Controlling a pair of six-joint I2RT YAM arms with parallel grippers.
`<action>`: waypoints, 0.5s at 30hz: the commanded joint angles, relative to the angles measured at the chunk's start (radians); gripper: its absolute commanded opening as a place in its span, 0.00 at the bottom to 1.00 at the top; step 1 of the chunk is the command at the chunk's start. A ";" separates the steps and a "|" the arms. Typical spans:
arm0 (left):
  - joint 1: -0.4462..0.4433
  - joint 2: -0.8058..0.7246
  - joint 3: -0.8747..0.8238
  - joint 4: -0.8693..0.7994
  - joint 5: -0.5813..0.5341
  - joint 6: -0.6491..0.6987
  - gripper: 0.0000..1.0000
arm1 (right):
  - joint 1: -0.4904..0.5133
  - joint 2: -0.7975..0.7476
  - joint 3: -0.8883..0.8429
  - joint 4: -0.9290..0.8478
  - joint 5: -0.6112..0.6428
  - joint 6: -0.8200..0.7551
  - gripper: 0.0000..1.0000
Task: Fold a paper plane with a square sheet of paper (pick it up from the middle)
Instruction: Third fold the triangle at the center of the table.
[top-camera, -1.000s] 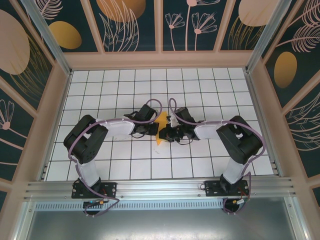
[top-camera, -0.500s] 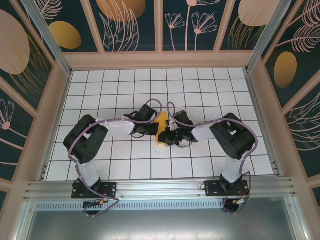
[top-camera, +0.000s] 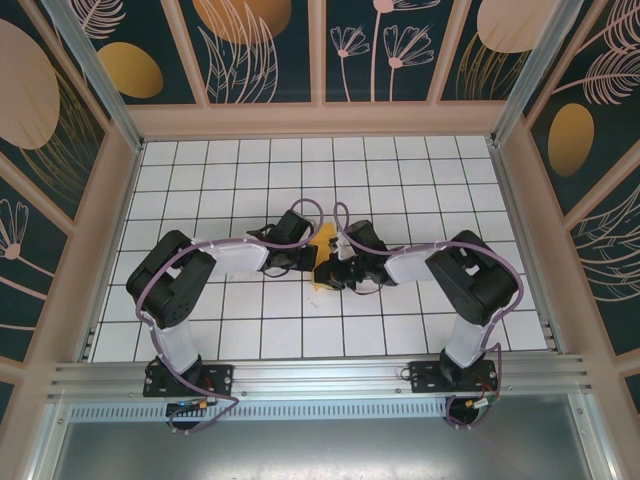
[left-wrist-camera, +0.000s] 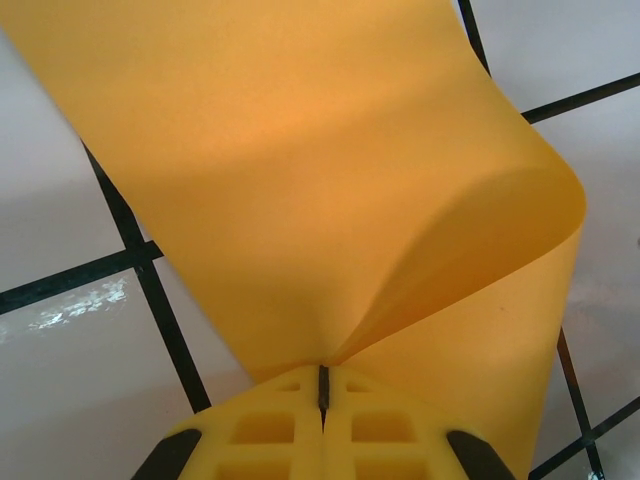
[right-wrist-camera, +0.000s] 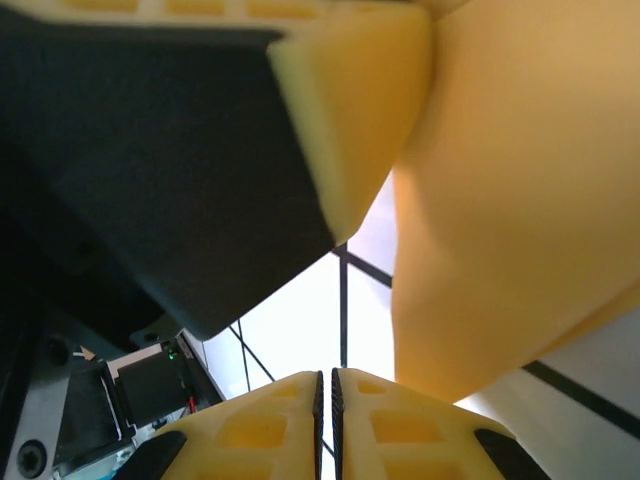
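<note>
Left wrist: paper (left-wrist-camera: 300, 180) edges cut off

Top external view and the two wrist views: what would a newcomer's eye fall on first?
The bright orange-yellow square sheet of paper stands out at the middle of the white grid table. In the left wrist view it bulges into a curl, pinched by the shut left claw. The right claw is slightly open beside the sheet, apparently not on it.

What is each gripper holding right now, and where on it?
Left gripper pinches the paper where the curled sheet's two layers meet at its tips. Right gripper is slightly open; the paper lies beside it, no grip visible.
</note>
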 joint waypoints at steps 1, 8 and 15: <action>0.005 0.048 -0.039 -0.041 -0.062 -0.008 0.00 | 0.025 -0.004 -0.002 -0.006 0.026 0.017 0.15; 0.006 0.048 -0.048 -0.030 -0.055 -0.016 0.00 | 0.046 0.086 0.034 -0.060 0.077 0.012 0.15; 0.005 0.047 -0.050 -0.030 -0.055 -0.019 0.00 | 0.051 0.049 0.074 -0.162 0.131 -0.007 0.15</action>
